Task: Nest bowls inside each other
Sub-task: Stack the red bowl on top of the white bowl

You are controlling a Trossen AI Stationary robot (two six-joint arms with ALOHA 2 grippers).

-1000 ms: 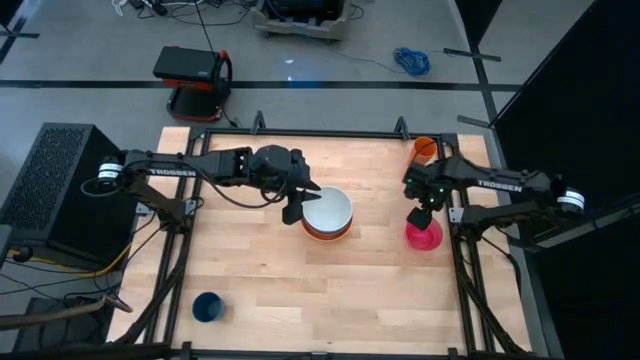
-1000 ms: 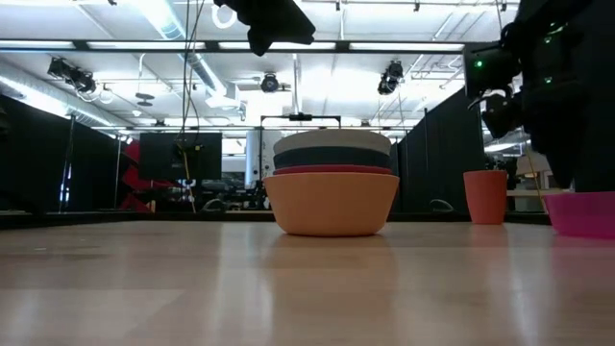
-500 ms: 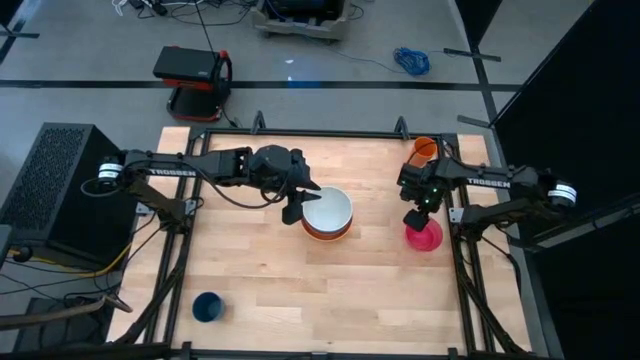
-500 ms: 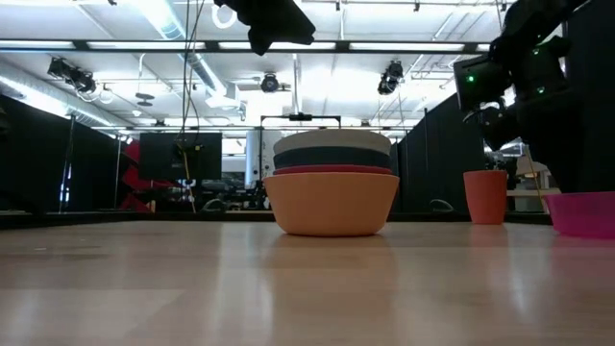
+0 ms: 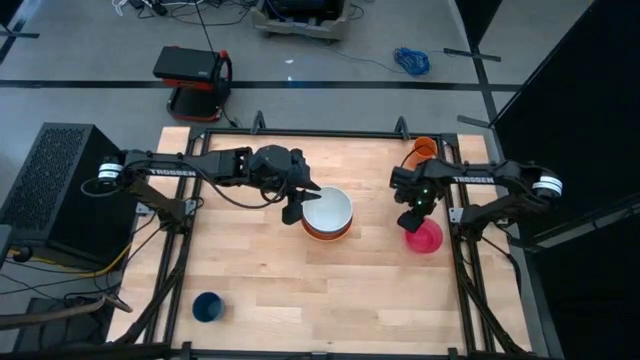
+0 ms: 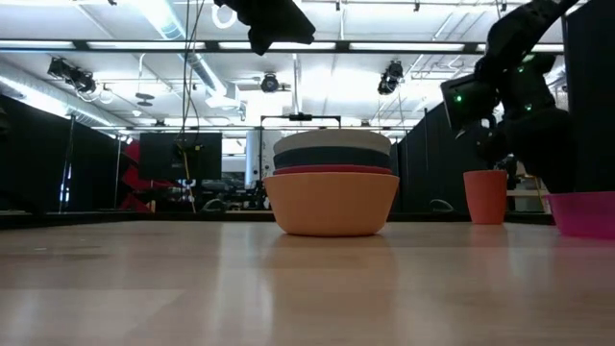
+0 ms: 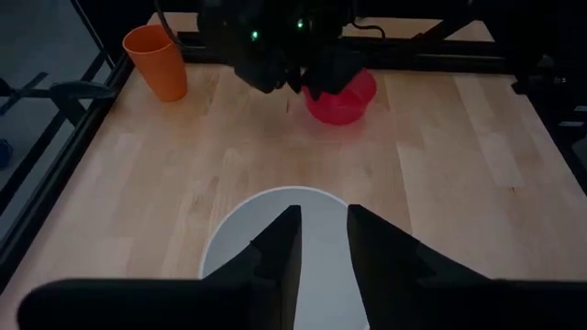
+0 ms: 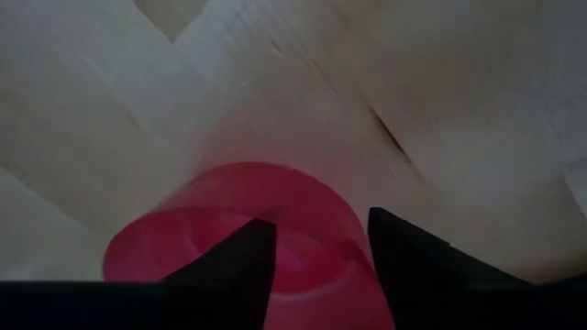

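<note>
High view: a stack of bowls (image 5: 327,213), white bowl (image 5: 328,208) uppermost, sits mid-table (image 5: 260,270). The left gripper (image 5: 297,207) is at the stack's left edge. The right gripper (image 5: 409,217) is at the rim of the pink bowl (image 5: 424,236), right of the stack. An orange cup (image 5: 424,148) and a dark blue cup (image 5: 208,306) stand well apart from the stack.

Low view: orange bowl (image 6: 331,203), red bowl (image 6: 332,170), teal-blue bowl (image 6: 332,157) and white are nested.

Left wrist view: jaws narrow, empty, above the white bowl.

Right wrist view: jaws parted over the pink bowl's rim; whether they grip it cannot be told.
</note>
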